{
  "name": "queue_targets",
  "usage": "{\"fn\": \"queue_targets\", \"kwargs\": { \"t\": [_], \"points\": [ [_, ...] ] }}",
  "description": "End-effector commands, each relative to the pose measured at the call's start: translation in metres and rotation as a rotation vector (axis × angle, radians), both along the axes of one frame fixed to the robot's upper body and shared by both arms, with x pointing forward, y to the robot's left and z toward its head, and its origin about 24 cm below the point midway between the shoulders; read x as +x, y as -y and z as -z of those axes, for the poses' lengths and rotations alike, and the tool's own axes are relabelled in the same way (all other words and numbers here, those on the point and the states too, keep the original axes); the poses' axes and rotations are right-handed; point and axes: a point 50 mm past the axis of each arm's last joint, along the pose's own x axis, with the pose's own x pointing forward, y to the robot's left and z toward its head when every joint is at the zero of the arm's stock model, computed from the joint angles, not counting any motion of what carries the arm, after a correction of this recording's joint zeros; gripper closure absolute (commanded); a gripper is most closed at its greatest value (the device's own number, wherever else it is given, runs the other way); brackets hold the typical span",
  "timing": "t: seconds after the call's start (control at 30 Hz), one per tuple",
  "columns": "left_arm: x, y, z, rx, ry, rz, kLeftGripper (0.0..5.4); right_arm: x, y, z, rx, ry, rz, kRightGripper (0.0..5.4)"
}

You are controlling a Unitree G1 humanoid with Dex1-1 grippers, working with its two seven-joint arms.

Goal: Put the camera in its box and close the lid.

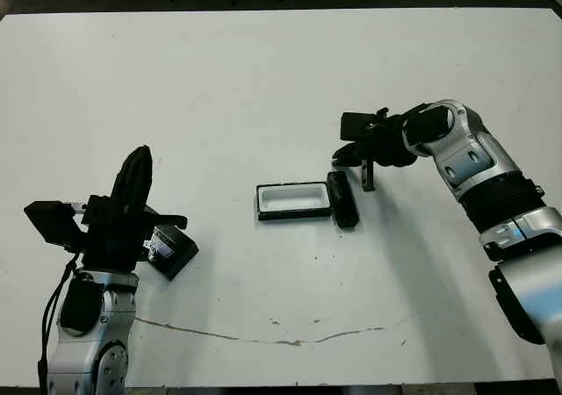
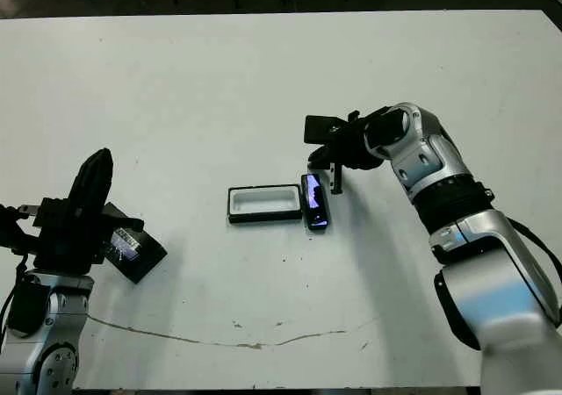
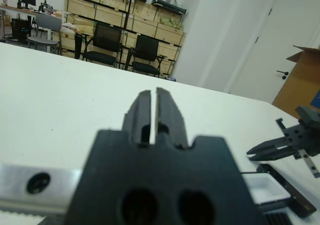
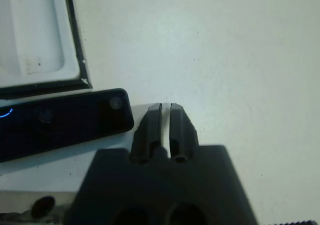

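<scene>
Nearest the robot, the left gripper [image 1: 139, 162] stands raised with its fingers pressed together on nothing, parked over the near-left table [image 1: 263, 79]; the lid [image 1: 171, 250] lies just beside and partly behind it, presumably kept there until the closing step. Toward the middle, the box [image 1: 293, 200] sits open, white lining up, ready to receive. The camera [image 2: 315, 202] lies flat against the box's right end, outside the tray, screen glowing. Just beyond it, the right gripper [image 1: 368, 177] points down by the camera's far end, fingers closed and empty, probably placed to nudge it, though contact is hard to judge.
</scene>
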Motion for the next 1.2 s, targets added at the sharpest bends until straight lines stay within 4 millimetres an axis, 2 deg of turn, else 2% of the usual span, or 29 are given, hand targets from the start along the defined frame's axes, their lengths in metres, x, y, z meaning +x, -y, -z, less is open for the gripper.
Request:
{"fn": "queue_targets", "kwargs": {
  "t": [0.03, 0.7, 1.2],
  "points": [
    [-0.002, -0.001, 0.005, 0.011, -0.031, -0.008, 5.39, -0.007, 0.008, 0.015, -0.028, -0.052, 0.007, 5.4],
    [-0.002, -0.003, 0.004, 0.006, -0.029, 0.0, 5.39, -0.019, 0.016, 0.007, -0.033, -0.057, -0.098, 5.4],
    [-0.002, -0.003, 0.005, 0.002, -0.031, -0.002, 5.39, -0.031, 0.016, 0.006, 0.014, -0.144, -0.11, 5.4]
  ]
}}
